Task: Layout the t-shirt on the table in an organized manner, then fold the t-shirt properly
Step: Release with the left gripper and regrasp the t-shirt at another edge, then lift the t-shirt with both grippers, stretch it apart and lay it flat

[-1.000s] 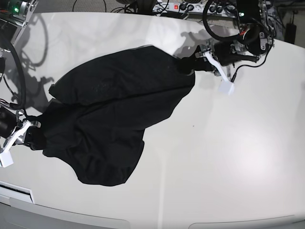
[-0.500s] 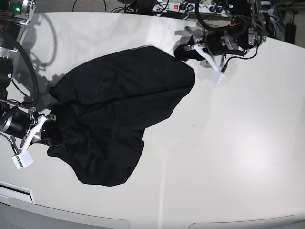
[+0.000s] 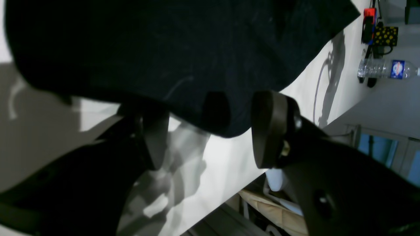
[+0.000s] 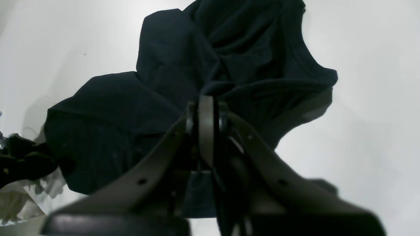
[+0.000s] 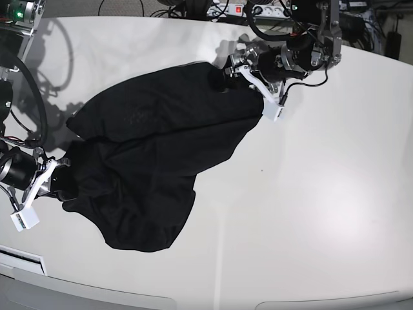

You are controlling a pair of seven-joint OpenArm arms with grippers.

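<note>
Your right gripper [image 4: 206, 108] is clamped on the t-shirt [image 5: 155, 155]; your left gripper [image 3: 210, 131] stands spread at its edge.

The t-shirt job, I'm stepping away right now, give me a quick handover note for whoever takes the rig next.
Left gripper: open, jaws apart at the far edge of the t-shirt, one finger over the fabric, nothing pinched.
Right gripper: shut on the t-shirt at its near-left edge, cloth bunched around the fingers.
T-shirt: black, lying crumpled and wrinkled on the left half of the table, not spread flat; sleeves and hem are not clearly laid out.
Done: shirt is on the table, one edge gripped.
Left: grip with the left, pull flat, then do all the folding.
</note>
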